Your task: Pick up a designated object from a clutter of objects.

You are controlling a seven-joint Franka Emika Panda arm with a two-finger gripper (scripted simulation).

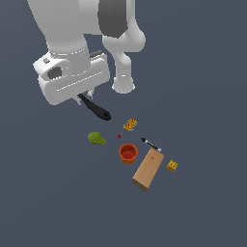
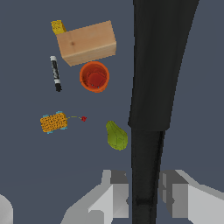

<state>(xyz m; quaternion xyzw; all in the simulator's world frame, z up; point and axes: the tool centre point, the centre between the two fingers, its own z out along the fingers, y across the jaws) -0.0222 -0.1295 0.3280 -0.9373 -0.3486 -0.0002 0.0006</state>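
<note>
My gripper (image 1: 83,98) is shut on the thin shaft of the all-black utensil (image 1: 96,109) and holds it in the air above the floor, its thick handle pointing down toward the clutter. In the wrist view the utensil (image 2: 159,65) fills the middle, clamped between the two grey fingers (image 2: 114,192). Below lie the green pear-like lump (image 1: 96,139), the orange-red cup (image 1: 128,153), the tan wooden block (image 1: 148,170), the yellow cube (image 1: 172,166), the orange-yellow checkered piece (image 1: 130,125) and the black pen-like stick (image 1: 151,144).
A tiny red marker (image 1: 119,136) lies between the pear-like lump and the checkered piece. The arm's white base (image 1: 123,82) stands behind the clutter. The floor is dark grey all around.
</note>
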